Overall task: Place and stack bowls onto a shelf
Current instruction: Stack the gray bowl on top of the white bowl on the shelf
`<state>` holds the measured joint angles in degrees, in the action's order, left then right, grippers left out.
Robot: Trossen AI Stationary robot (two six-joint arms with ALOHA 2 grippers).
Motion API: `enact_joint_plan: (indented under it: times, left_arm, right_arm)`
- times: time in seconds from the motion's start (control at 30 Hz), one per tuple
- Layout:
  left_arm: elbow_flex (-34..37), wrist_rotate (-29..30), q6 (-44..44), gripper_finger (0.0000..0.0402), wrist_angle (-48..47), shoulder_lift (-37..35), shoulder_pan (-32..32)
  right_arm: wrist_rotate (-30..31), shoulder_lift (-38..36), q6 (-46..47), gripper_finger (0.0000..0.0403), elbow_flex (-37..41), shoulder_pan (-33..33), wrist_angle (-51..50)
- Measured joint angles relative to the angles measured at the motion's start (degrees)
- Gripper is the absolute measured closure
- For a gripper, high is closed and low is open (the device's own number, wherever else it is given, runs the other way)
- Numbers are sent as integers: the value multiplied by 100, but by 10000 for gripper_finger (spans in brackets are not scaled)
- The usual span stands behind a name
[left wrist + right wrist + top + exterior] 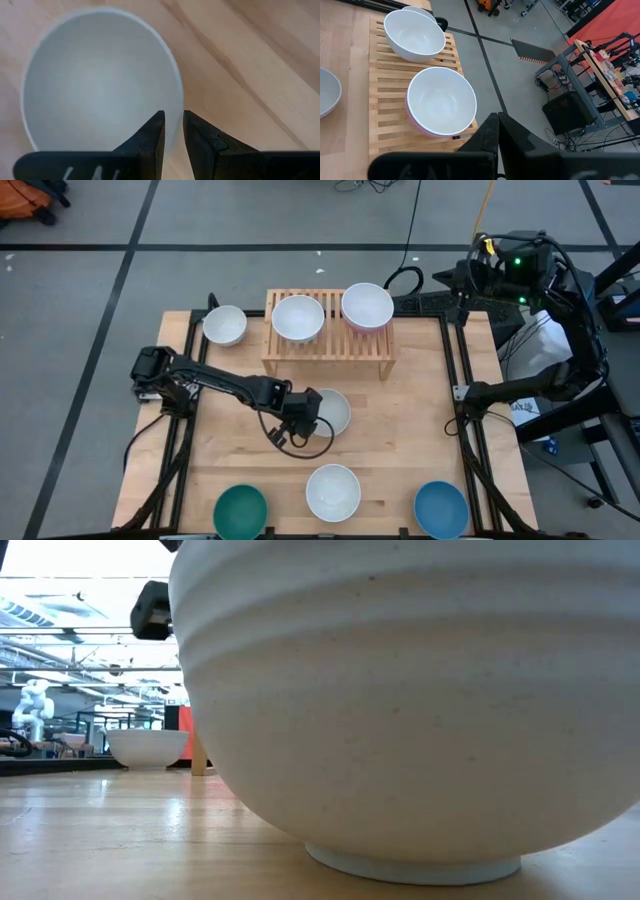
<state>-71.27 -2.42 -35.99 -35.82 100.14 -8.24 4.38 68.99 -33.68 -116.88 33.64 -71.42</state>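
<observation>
While nested, white bowl in pink bowl (on shelf)

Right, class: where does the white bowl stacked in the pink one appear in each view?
High view: stacked white bowl, right end of the shelf.
Low view: not in it.
Left wrist view: not in it.
Right wrist view: centre-left.
Shared landmark: the shelf's slats.
</observation>
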Motion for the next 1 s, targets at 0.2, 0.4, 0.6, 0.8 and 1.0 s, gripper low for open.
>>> enact_joint_plan:
  times: [0.2,0.4,0.6,0.8,1.0]
  left_arm:
    - [11,-7,-126,325,-20,123,1]
    - [22,-4,-101,325,82,309,26]
    - [9,132,29,325,465,512,47]
    - [12,287,651,346,577,585,97]
    - [14,284,1489,390,639,569,216]
  right_arm:
    - [0,0,-4,403,0,0,0]
    - [0,0,-16,403,0,1,0]
    - [0,0,-19,403,0,1,0]
    - [0,2,-19,403,0,1,-2]
    - [0,2,-19,403,0,1,-2]
